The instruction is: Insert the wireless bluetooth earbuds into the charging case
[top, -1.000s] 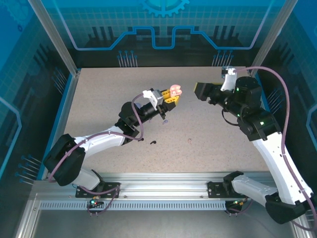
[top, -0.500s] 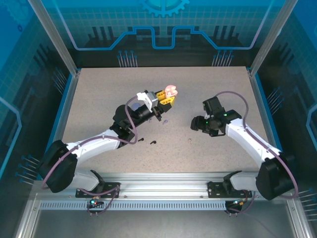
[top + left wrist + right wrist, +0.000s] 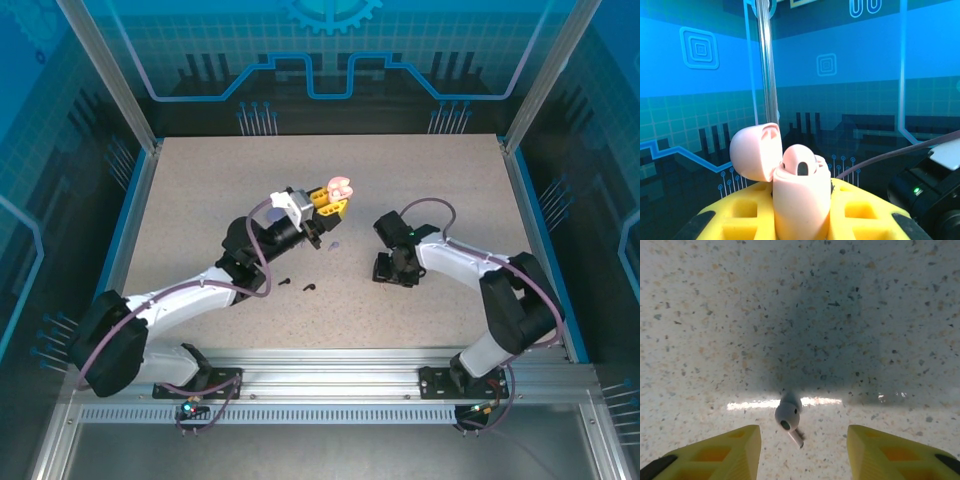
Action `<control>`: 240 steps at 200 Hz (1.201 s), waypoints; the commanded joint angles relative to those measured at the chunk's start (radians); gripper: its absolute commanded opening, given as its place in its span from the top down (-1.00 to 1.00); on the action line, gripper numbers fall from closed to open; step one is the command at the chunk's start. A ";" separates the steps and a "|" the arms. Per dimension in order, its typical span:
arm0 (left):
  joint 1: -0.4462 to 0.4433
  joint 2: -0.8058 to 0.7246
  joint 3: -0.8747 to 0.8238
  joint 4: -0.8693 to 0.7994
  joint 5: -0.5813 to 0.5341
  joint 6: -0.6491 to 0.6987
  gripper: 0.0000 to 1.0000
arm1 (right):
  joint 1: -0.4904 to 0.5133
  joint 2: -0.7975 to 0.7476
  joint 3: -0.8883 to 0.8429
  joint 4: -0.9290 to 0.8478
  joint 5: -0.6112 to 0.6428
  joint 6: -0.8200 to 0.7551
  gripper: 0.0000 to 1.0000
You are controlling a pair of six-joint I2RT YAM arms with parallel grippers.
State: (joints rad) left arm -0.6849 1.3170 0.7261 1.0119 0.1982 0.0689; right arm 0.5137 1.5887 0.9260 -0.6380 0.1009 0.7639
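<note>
Two arms reach over the desk (image 3: 200, 200). The left arm stretches forward and is raised, left fingers (image 3: 330, 200) clamped on the open pale pink charging case (image 3: 341, 186). The right arm bends low, right fingers (image 3: 392, 268) pointing down and apart, either side of a pale earbud (image 3: 788, 417) on the desk, its tint hard to tell.

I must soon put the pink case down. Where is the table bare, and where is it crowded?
Bare: the far left of the table, between the left arm and the wall, and the far right corner beyond the right arm. Crowded: the middle, where a lilac earbud and black earbuds lie between the arms.
</note>
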 commanded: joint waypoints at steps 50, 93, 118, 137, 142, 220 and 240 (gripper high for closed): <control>-0.005 -0.050 -0.024 0.013 -0.019 0.040 1.00 | 0.048 0.114 0.085 -0.001 0.055 0.035 0.20; -0.004 -0.050 -0.025 0.014 -0.019 0.041 1.00 | 0.054 0.130 0.090 -0.010 0.070 0.037 0.29; -0.005 -0.045 -0.024 0.017 -0.019 0.042 1.00 | 0.057 0.134 0.084 -0.008 0.068 0.037 0.30; -0.005 -0.043 -0.022 0.018 -0.019 0.042 1.00 | 0.056 0.130 0.076 -0.008 0.070 0.040 0.31; -0.003 -0.042 -0.022 0.019 -0.019 0.043 1.00 | 0.059 0.128 0.072 -0.007 0.068 0.040 0.31; -0.004 -0.038 -0.019 0.018 -0.019 0.040 1.00 | 0.069 0.114 0.040 -0.002 0.073 0.036 0.37; -0.004 -0.039 -0.018 0.016 -0.019 0.039 1.00 | 0.069 0.120 0.034 0.001 0.078 0.034 0.38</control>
State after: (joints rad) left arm -0.6849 1.2945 0.7158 1.0000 0.1947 0.0887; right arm 0.5694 1.7069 0.9806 -0.6270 0.1585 0.7864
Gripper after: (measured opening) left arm 0.204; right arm 0.313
